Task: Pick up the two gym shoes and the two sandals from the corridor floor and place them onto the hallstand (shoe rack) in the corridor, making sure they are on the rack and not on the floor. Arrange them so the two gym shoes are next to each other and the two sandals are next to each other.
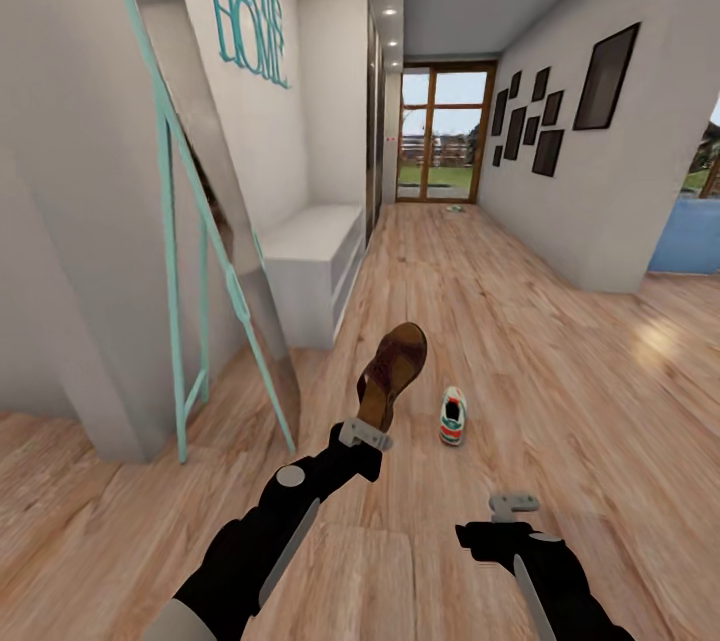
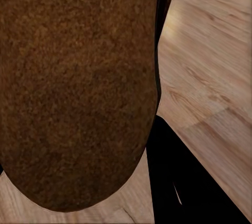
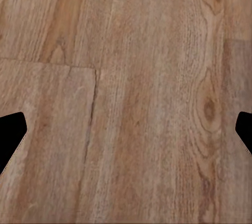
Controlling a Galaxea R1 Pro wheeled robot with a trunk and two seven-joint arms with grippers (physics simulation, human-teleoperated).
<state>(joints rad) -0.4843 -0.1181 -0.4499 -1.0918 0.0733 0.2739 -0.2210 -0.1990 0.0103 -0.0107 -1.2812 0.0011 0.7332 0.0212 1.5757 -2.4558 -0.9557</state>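
Left gripper (image 1: 368,433) clamps the heel end of a brown sandal (image 1: 394,371), held off the wood floor (image 1: 520,341) with the toe pointing up and away; tan insole faces the camera. In the left wrist view the sandal (image 2: 79,87) sits very close to the lens, brown textured surface, floor planks (image 2: 210,66) beside it.

One gym shoe (image 1: 453,416) lies on the floor just right of the held sandal, white with green stripe and red-orange heel, apart from both grippers. Something small (image 1: 455,209) lies on the floor far down the corridor by the glass door (image 1: 438,133), too small to tell.

Right gripper (image 1: 513,504) hovers low over the floor, nothing between the fingers; the right wrist view shows dark fingertips (image 3: 11,129) spread wide at both edges over bare planks (image 3: 131,103), so jaws released.

White low bench unit (image 1: 315,256) stands against the left wall under the teal "Welcome HOME" lettering (image 1: 245,6). A leaning mirror with teal frame (image 1: 200,211) stands nearer on the left. Dark picture frames (image 1: 545,116) hang on the right wall.
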